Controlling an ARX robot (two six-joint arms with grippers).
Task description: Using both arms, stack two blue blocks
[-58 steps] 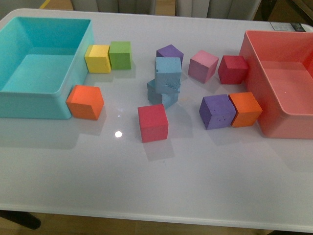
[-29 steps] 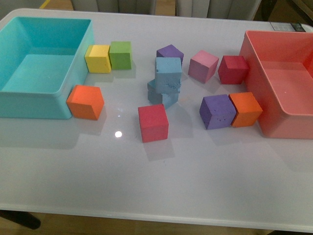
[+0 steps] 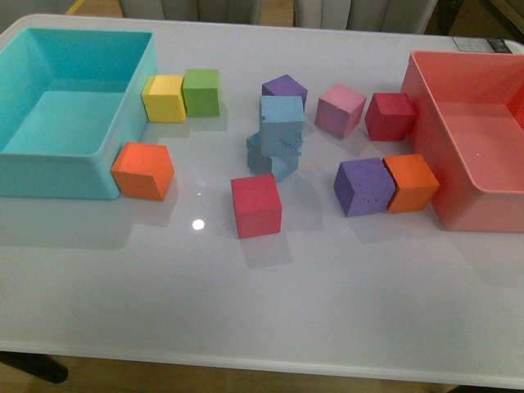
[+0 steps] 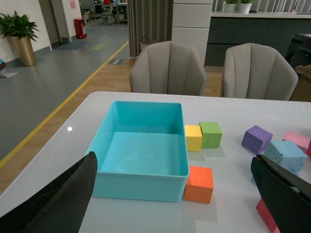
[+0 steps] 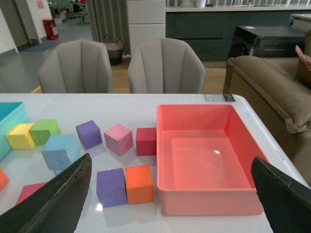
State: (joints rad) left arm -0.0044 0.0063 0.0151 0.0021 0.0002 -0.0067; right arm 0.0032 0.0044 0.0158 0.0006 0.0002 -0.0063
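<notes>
One light blue block (image 3: 282,123) rests on top of the other blue block (image 3: 270,162) near the table's middle, the upper one turned and offset a little. No arm shows in the front view. The left wrist view has the upper blue block (image 4: 285,155) at its edge, beside one finger. My left gripper (image 4: 175,194) is open, held well back above the table, with nothing between its fingers. My right gripper (image 5: 170,194) is open too, and empty. The right wrist view shows the stacked blue block (image 5: 60,151) far off to one side.
A turquoise bin (image 3: 49,176) stands at the left and a coral-red bin (image 3: 458,209) at the right. Loose cubes ring the stack: yellow (image 3: 164,98), green (image 3: 201,91), orange (image 3: 142,170), red (image 3: 255,205), purple (image 3: 363,186), orange (image 3: 411,182), pink (image 3: 340,110).
</notes>
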